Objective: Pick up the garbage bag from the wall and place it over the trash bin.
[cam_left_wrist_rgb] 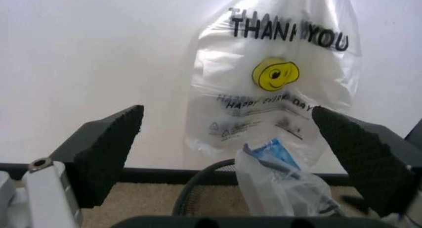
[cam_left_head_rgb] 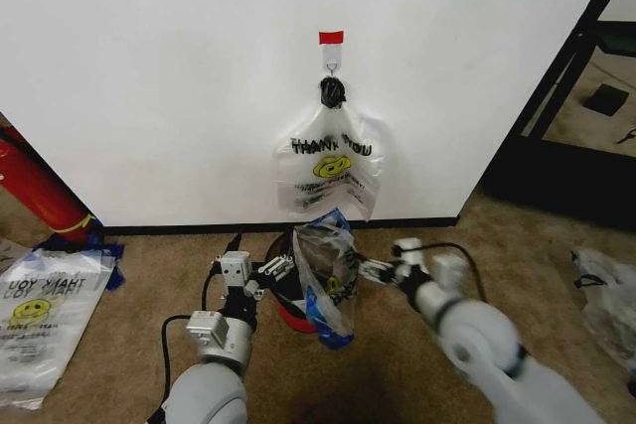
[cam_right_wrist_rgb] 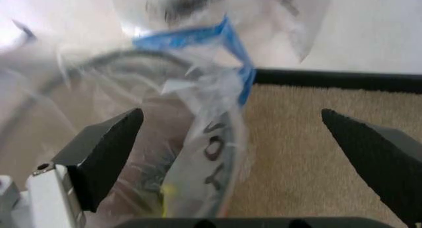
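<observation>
Item: thin clear crinkly garbage bag with blue patches (cam_left_head_rgb: 328, 275), draped upright on the black wire-mesh trash bin (cam_left_head_rgb: 288, 297) below the white wall (cam_left_head_rgb: 149, 76). Left end effector (cam_left_head_rgb: 266, 272) and right end effector (cam_left_head_rgb: 373, 269) flank it, both spread wide, empty; right nearer

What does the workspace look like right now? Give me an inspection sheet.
Surface: brown carpet.
Job's things: garbage bag with blue patches draped on the trash bin, at the foot of the wall.
Clutter: a THANK YOU bag hanging on the hook; another flat bag on the floor at left; clear plastic at right.
Grippers: left pincer open beside the bin; right pincer open at the bag.
Cables: black cable by the right arm.
Surroundings: red tape strip, black baseboard.
</observation>
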Tool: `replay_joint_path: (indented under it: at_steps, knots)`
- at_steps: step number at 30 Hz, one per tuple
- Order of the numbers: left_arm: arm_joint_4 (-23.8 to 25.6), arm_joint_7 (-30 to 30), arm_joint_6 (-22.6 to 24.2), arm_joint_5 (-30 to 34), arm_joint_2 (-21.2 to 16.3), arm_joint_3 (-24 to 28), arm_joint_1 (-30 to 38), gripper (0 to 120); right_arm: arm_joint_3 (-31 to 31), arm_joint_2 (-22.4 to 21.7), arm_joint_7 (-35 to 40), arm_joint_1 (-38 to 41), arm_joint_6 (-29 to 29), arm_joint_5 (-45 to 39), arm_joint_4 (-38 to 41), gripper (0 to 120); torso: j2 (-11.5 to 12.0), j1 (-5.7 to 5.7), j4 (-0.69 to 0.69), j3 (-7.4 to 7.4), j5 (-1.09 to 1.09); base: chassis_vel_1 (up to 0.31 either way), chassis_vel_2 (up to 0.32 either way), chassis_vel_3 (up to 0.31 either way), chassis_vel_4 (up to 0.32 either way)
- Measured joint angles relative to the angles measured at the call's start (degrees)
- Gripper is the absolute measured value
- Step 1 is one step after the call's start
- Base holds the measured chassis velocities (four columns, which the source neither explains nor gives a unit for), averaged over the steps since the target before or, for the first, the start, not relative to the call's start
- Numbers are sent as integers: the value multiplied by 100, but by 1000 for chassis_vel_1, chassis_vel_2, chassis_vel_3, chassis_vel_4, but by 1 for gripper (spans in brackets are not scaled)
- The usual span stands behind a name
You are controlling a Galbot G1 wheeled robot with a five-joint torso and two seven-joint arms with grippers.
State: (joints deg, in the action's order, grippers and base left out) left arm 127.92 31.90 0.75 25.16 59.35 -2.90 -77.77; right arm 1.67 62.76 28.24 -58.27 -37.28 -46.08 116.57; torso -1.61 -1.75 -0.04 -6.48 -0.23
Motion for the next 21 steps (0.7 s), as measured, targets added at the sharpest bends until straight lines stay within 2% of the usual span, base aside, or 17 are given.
replay_joint_path:
  at_steps: [3,8,16,21]
  knots:
    - [-37,5,0,-2,42,13,3,100,-313,194,537,253,-283,-86,-165,100,0,0,-1,0,-1,0,0,0,0]
    - [-80,14,-8,-1,50,22,19,100,-467,368,1075,429,-476,-428,-323,100,0,0,-1,1,-1,0,0,0,0]
    - [-88,34,-10,15,69,26,27,100,-523,618,1352,485,-490,-533,-645,100,0,1,-1,1,-1,0,0,0,0]
    - [-75,54,-14,33,91,17,1,100,-495,715,1457,434,-489,-570,-741,89,0,1,-1,1,-1,0,0,0,0]
